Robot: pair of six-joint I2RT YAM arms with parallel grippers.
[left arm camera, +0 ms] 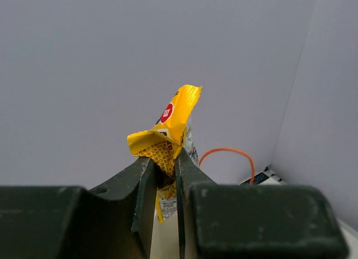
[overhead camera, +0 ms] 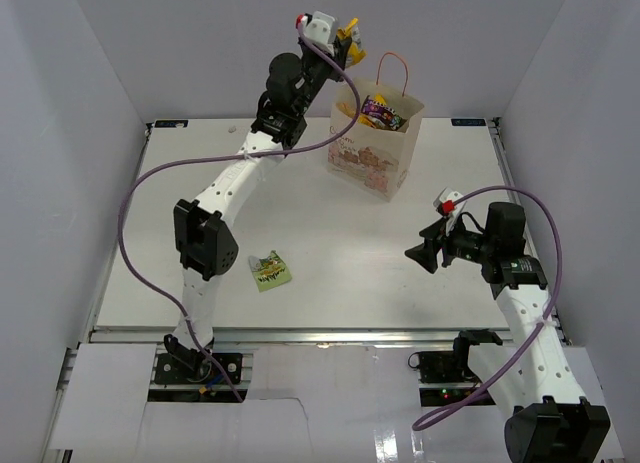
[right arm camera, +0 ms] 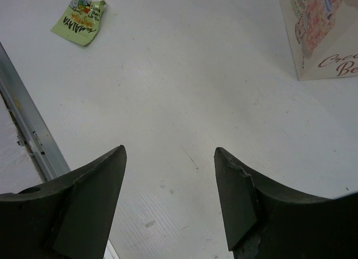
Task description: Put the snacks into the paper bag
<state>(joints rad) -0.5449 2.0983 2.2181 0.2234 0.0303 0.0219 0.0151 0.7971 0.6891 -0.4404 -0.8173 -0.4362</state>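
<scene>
Now the left gripper (overhead camera: 343, 43), pinching a yellow packet (overhead camera: 349, 29), hangs over the far edge of the table (overhead camera: 330, 223), just left of the open mouth of the paper bag (overhead camera: 375, 155), while the right gripper (overhead camera: 420, 255), jaws spread, sits farther off.

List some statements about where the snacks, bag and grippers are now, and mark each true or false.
1. The left gripper is shut on a yellow packet. True.
2. A green packet lies on the table. True.
3. The right gripper holds a snack. False: it is open and empty.
4. The paper bag lies flat and empty. False: it stands upright with snacks inside.
</scene>
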